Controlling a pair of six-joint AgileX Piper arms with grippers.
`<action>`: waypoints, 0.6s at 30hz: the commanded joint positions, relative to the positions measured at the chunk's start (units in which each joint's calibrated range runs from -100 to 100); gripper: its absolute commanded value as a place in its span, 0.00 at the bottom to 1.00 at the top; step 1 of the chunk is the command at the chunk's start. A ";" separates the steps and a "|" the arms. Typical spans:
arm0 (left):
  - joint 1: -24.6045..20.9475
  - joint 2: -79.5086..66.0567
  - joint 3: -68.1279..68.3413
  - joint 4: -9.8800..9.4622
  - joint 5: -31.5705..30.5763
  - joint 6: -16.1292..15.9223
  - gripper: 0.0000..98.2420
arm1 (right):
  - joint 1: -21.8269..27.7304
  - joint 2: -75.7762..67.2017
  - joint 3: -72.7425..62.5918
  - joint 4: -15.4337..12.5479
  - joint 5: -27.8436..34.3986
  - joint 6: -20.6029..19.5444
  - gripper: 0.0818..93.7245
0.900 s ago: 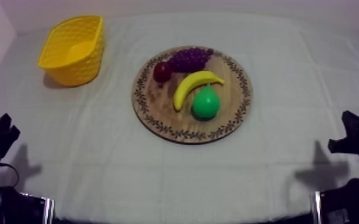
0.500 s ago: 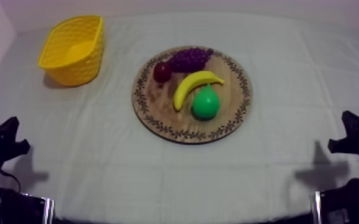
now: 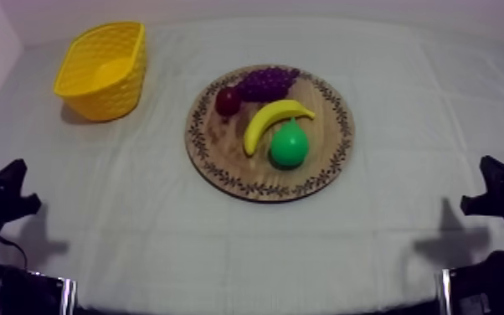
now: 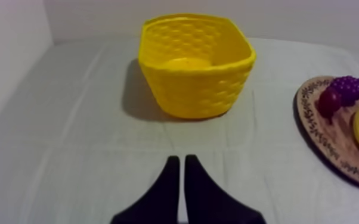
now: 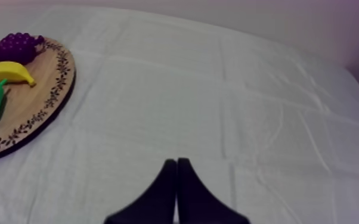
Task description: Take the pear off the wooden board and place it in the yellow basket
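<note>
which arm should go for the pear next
Right, probably. The pear sits on the right half of the wooden board, nearer the right gripper, and the banana lies on its left. Both grippers are shut; the left gripper faces the yellow basket.

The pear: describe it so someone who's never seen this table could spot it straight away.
Look for the round wooden board with the patterned rim, mid-table. The pear lies on the side of the board opposite the grapes, just beside the banana. It is the only green piece; its neighbours are yellow, purple and dark red.
</note>
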 commanded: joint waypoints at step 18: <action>6.76 30.93 -41.77 3.78 13.00 0.42 0.02 | -0.01 0.01 0.03 0.00 0.04 -0.03 0.00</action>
